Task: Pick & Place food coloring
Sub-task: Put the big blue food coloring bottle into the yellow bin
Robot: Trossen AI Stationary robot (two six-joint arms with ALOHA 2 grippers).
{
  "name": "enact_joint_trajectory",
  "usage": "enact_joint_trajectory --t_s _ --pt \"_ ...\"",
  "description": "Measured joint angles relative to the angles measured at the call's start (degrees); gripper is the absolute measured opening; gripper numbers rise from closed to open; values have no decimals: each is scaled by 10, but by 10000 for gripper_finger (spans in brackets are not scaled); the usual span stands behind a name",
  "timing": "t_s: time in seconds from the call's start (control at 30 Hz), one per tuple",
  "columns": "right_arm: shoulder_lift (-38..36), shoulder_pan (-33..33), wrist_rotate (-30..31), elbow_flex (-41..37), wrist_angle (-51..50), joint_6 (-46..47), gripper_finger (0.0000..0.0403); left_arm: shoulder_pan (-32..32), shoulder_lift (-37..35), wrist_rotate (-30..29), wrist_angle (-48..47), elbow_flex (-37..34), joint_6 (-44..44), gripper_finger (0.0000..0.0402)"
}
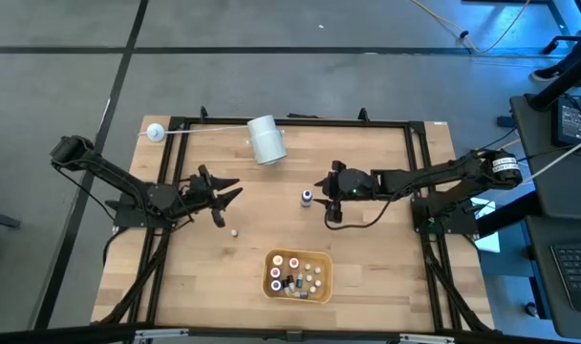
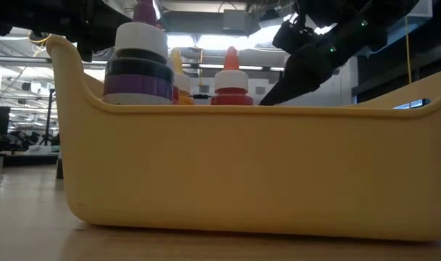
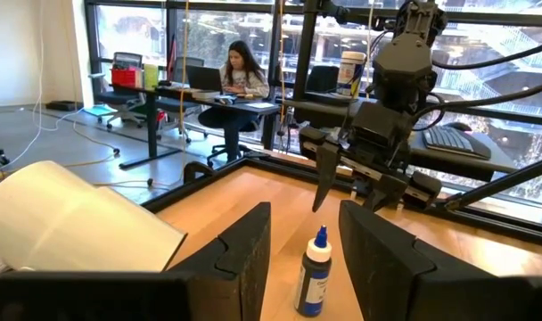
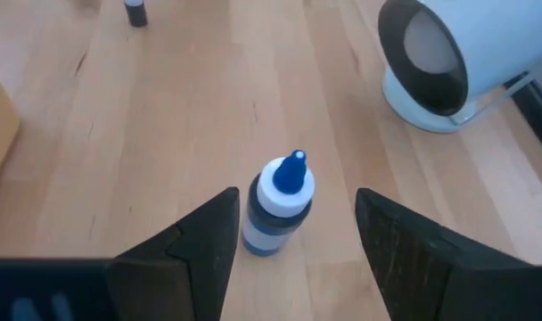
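With your right gripper (image 4: 293, 234) fingers apart astride the upright blue-capped bottle (image 4: 277, 207) on the worktop (image 1: 367, 248), centre, descend, close gently; left gripper (image 1: 221, 195) fingers apart, idle.

Even overhead light, soft shadows; low view backlit by ceiling lights.

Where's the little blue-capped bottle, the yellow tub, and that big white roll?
blue-capped bottle (image 4: 277, 209), right wrist view, on its dark body.
yellow tub (image 2: 257, 167), low view, on its front wall.
white roll (image 1: 267, 140), high view, on its side.
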Motion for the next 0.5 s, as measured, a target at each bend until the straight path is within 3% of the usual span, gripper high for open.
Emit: enact_joint_trajectory --t_s 0.5 --pt "99 -14 -19 0 86 -10 226 0 0 0 0 0 0 132"
